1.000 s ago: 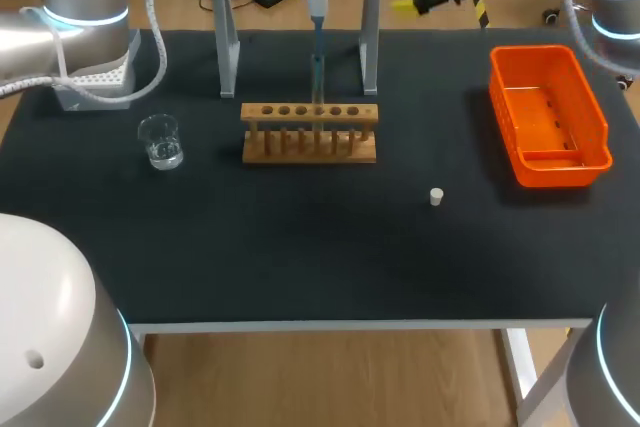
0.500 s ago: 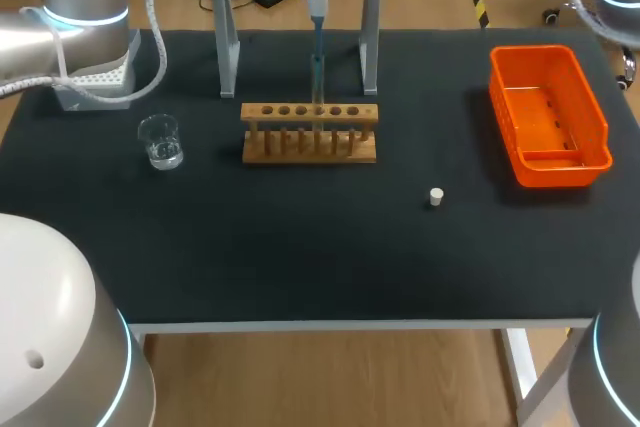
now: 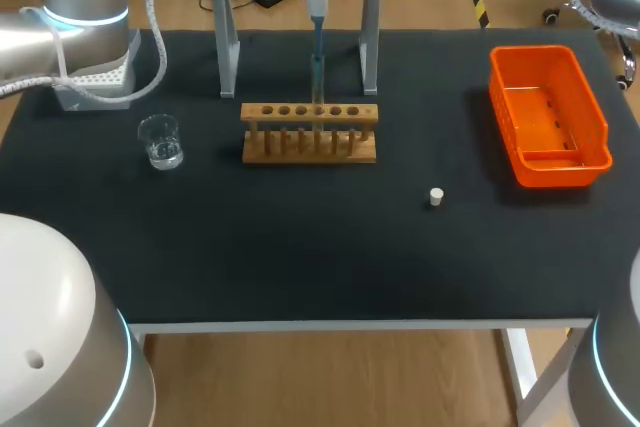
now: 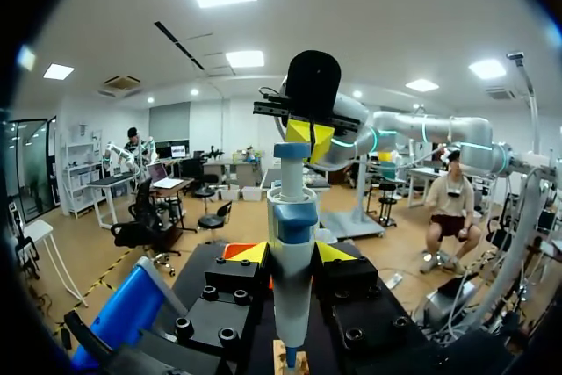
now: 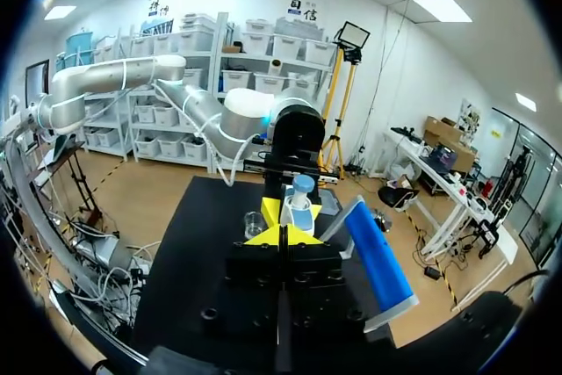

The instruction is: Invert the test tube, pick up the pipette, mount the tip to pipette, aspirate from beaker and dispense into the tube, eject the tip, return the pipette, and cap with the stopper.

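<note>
Both fingers [image 4: 251, 255] of the left hand [image 4: 292, 255] clamp the pipette [image 4: 292, 217], seemingly upright.

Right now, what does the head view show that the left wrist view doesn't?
Only the head view: the beaker, the stopper and the orange bin's full outline. Only the left wrist view: the right end effector, shut, just beyond the top of the pipette. Both: the pipette clamped in the left end effector above the wooden rack.
</note>
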